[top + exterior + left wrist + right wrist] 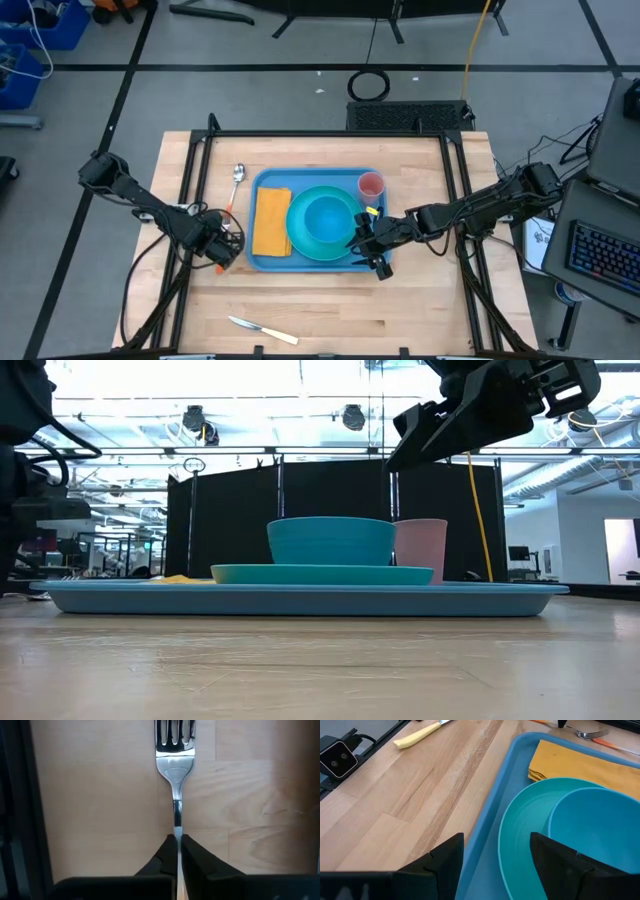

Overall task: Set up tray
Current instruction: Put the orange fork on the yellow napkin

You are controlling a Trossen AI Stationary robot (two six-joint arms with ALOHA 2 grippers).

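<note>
My left fingers (pixel 176 845) are clenching on a fork (pixel 174 770) handle, flat on the bench (pixel 400 310) just left of the tray (pixel 262 262). Right fingers (pixel 495 865) are hanging released over the tray's front-right rim, w/ plate (pixel 322 226), bowl (pixel 330 215), napkin (pixel 271 222) & pink cup (pixel 371 185) inside.

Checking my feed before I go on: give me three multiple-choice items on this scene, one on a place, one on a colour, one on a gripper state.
1. Where is the knife?
A. on the tray
B. on the bare table near its front edge
C. in the bowl

2. What colour is the cup?
A. pink
B. yellow
C. black

3. The left gripper is:
A. open over the plate
B. out of sight
C. shut on the fork

Answers: 1 B, it lies apart from the tray. 2 A, pink in both views. 3 C, its fingers pinch the handle.
</note>
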